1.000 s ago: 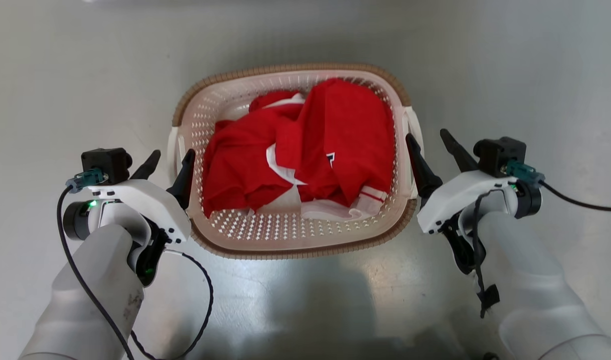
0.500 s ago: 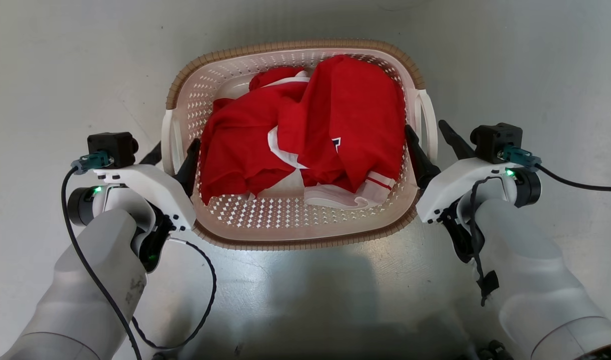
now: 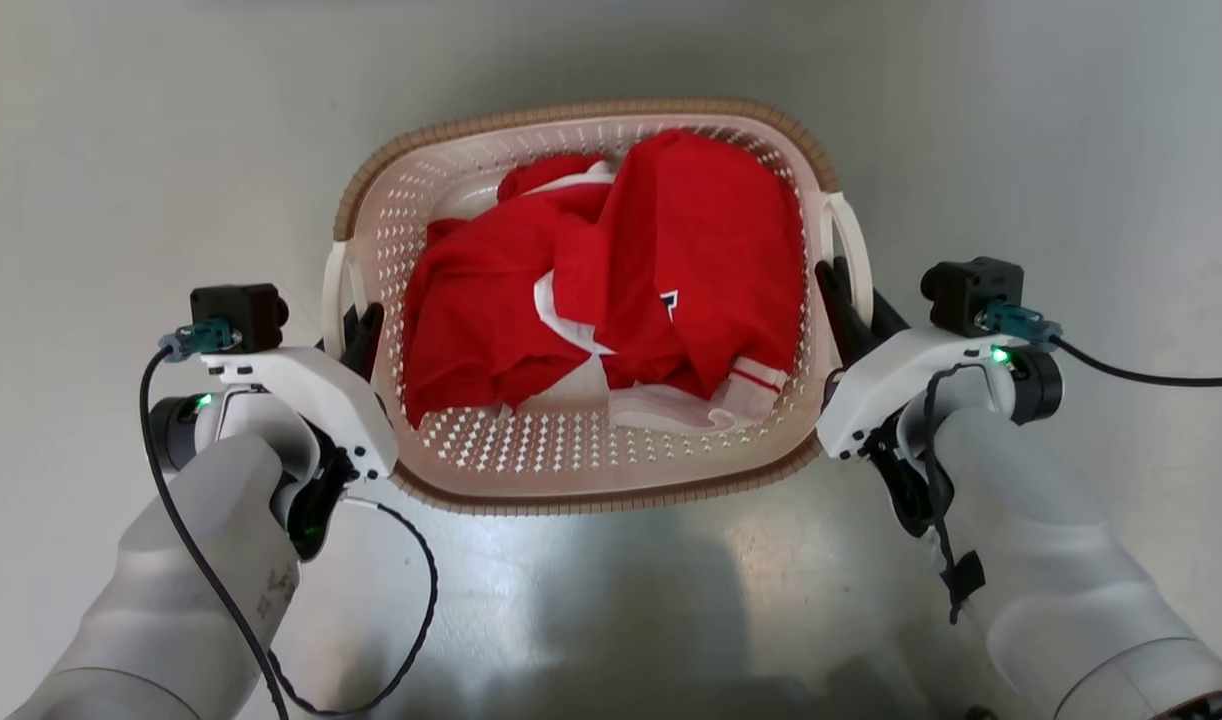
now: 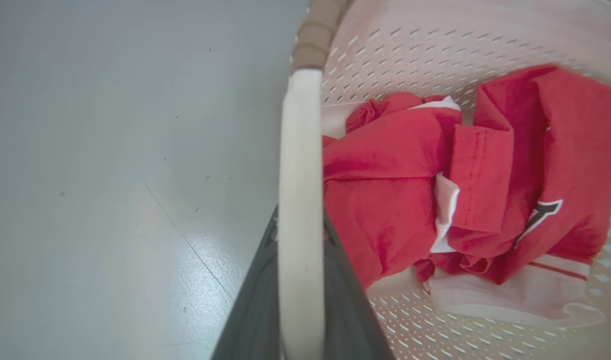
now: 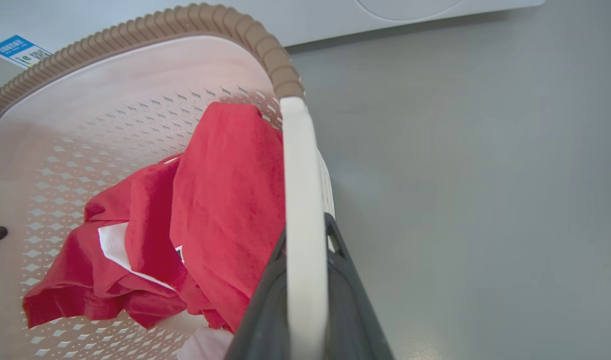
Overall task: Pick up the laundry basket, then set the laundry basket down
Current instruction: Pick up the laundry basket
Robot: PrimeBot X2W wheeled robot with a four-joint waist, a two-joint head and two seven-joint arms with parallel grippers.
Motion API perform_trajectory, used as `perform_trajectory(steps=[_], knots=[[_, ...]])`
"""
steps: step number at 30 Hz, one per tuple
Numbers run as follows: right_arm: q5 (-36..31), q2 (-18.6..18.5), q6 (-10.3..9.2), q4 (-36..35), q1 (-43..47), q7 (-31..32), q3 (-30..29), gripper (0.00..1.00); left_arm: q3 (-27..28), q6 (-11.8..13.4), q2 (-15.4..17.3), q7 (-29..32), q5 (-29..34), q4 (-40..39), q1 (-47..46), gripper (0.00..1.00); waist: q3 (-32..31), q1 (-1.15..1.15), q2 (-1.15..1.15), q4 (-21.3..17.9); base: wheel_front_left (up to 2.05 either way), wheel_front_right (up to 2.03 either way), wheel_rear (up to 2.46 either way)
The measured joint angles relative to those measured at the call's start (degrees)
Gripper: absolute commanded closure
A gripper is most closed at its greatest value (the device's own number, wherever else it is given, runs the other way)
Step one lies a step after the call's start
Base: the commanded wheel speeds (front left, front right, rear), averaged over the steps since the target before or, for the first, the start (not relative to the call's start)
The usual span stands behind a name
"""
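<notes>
Our left gripper (image 3: 359, 325) and right gripper (image 3: 851, 295), wide a second ago, now clamp the white loop handles (image 3: 331, 290) of the cream-white perforated plastic laundry basket (image 3: 591, 500) on grey floor (image 3: 611, 610); we judge the lift can begin.

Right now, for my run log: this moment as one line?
stage: grasp | left gripper: shut on left handle of laundry basket | right gripper: shut on right handle | load: red clothes | lift: cannot tell

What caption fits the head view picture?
Left gripper and right gripper clamp the laundry basket of red clothes by its handles.
</notes>
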Motion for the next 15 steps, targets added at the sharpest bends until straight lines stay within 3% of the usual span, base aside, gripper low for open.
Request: perform_trajectory(steps=[10, 15], knots=[[8.7, -0.1, -0.14, 2.7, 3.6, 0.1, 9.2, 1.00, -4.4, 0.0, 0.0, 3.2, -4.0, 1.9, 3.7, 1.00, -10.0, 0.00, 0.00, -1.3, 0.00, 0.00, 0.00], [14.6, -0.1, -0.16, 3.9, 5.5, 3.0, 15.2, 1.00, -6.0, 0.0, -0.4, 6.0, -6.2, 3.3, 6.8, 1.00, -16.5, 0.00, 0.00, -2.4, 0.00, 0.00, 0.00]])
